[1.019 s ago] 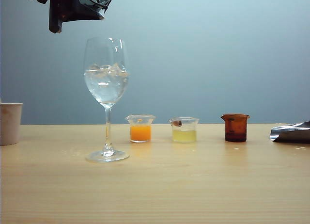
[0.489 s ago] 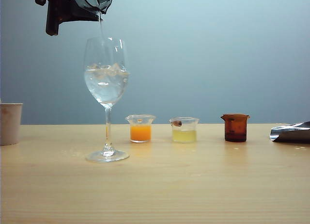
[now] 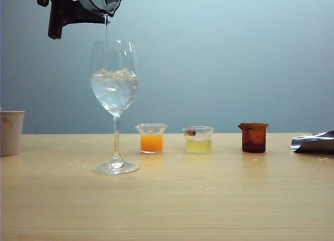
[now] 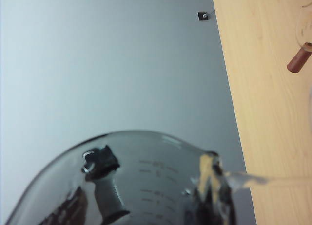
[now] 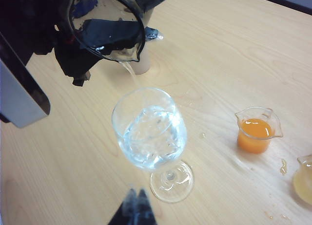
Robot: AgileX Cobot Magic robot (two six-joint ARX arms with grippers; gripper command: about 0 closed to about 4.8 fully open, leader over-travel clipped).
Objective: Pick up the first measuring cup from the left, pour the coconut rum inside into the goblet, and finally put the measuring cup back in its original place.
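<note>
Bare wood table [image 3: 172,204] fills the lower half of the exterior view. Nearest item is the goblet [image 3: 115,95], left of centre, upright with its foot flat on the table and ice cubes [image 3: 114,74] floating at the top of clear liquid in the bowl. Directly above it, at the upper left of the frame, the left gripper [image 3: 86,9] has its jaws partly closed around the first measuring cup [image 3: 100,0]. The smoky grey cup is tipped over with its lip pointing down, well clear of the goblet rim. A thin stream of coconut rum [image 3: 106,28] falls from the lip into the bowl; the right wrist view shows the same stream [image 5: 129,74] running from the cup [image 5: 105,25] into the goblet [image 5: 148,132]. In the left wrist view the cup [image 4: 146,186] fills the close foreground, with liquid leaving at the lip. The right gripper [image 5: 136,208] is out of the exterior view; in its own wrist view its dark tips look pressed together with nothing between them, hovering near the goblet foot. Behind the goblet is a row on the table: orange beaker [image 3: 151,138] just right of the stem, pale yellow beaker [image 3: 198,140] at centre, amber beaker [image 3: 254,137] further right, all apart. A paper cup [image 3: 10,132] sits at the left edge, a shiny metal tool at the right edge. Farthest back is a plain grey-blue wall [image 3: 235,58].
</note>
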